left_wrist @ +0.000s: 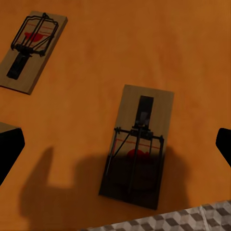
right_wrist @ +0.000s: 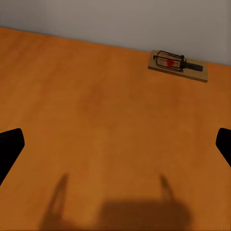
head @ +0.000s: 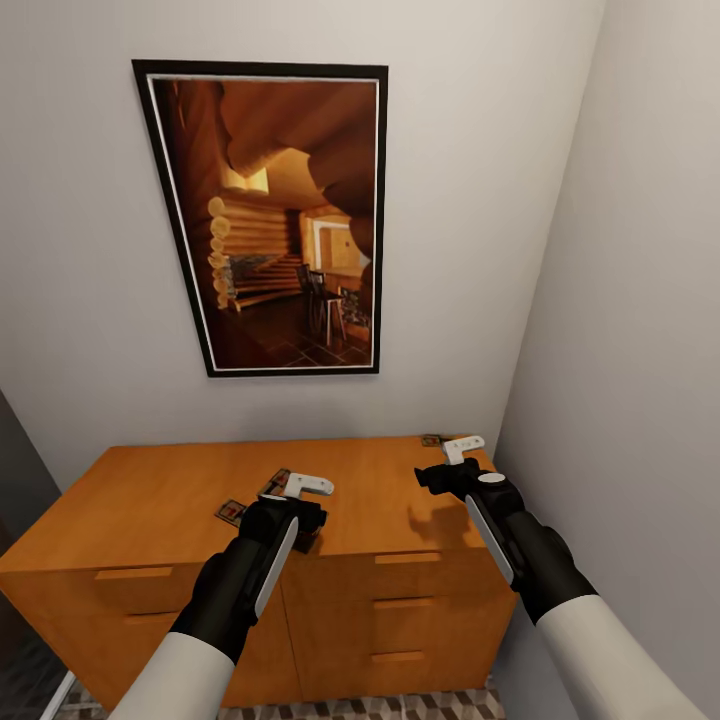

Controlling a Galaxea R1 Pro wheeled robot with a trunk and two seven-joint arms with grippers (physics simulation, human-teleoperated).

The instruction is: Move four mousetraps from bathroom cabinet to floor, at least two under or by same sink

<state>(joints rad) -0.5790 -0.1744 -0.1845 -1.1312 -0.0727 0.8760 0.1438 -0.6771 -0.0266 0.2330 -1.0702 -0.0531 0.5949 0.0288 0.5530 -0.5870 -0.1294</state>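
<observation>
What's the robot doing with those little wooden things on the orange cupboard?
Those are mousetraps. The robot is standing at the cabinet with both arms held over its top. The open left gripper hovers over one mousetrap, with a second mousetrap lying nearby. The open right gripper points toward a third mousetrap near the wall. Nothing is picked up yet.

A large black-framed picture of a log-cabin interior [head: 285,215] hung on the plain pale grey back wall [head: 80,250]. To its right a second grey wall [head: 640,330] met the back wall in a corner. Far below the picture, at the bottom of the head view, lay a strip of cube-patterned tiled floor [head: 400,706]. Soft, even light filled the room.
</observation>
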